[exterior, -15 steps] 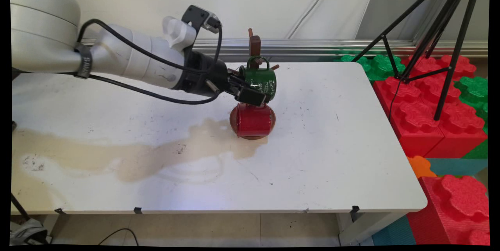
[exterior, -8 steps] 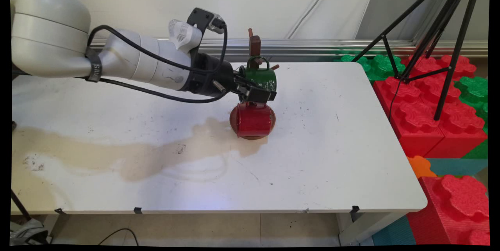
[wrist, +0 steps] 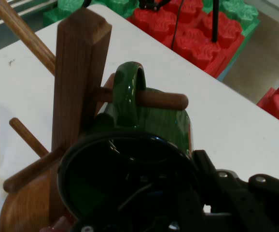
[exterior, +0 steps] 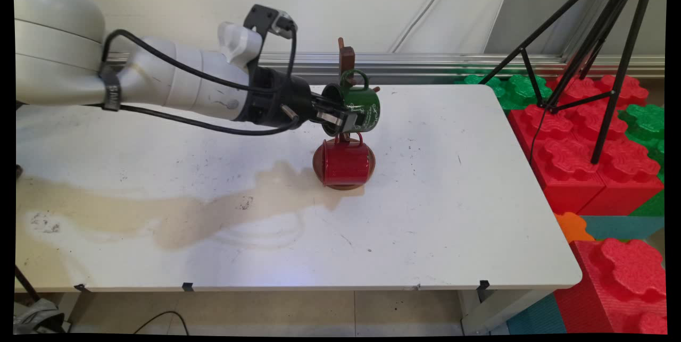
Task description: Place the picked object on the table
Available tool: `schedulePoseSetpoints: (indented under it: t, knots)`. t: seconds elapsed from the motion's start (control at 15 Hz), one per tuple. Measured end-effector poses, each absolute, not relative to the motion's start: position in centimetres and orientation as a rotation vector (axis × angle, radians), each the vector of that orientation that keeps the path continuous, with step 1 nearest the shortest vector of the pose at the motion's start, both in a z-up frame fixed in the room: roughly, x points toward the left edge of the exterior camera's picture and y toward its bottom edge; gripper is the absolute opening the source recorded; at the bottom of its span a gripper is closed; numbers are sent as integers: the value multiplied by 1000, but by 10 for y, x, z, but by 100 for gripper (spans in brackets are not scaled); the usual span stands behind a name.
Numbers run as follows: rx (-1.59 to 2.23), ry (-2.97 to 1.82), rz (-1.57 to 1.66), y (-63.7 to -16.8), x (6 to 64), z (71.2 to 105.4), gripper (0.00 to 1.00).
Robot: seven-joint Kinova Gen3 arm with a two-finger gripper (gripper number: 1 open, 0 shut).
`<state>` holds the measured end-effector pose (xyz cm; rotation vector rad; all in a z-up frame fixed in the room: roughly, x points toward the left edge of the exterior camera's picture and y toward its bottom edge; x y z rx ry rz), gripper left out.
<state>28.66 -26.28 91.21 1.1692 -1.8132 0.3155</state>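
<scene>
Gripper (exterior: 343,119) clamps your green enamel mug (exterior: 359,106) by its rim; its handle may snag the wooden rack's peg (wrist: 161,99), toppling everything.

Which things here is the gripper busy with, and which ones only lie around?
In use: gripper, green mug gripped at the rim, wooden mug tree.
Lying about: red mug below, black tripod, foam blocks.
</scene>
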Motion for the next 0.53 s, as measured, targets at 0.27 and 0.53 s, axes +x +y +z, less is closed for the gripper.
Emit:
schedulePoseSetpoints:
  t: [0.27, 0.53]
  knots:
    - [1150, -1791, 296, -257, 291, 920, 0]
    - [1121, -1784, 274, -252, 293, 926, 0]
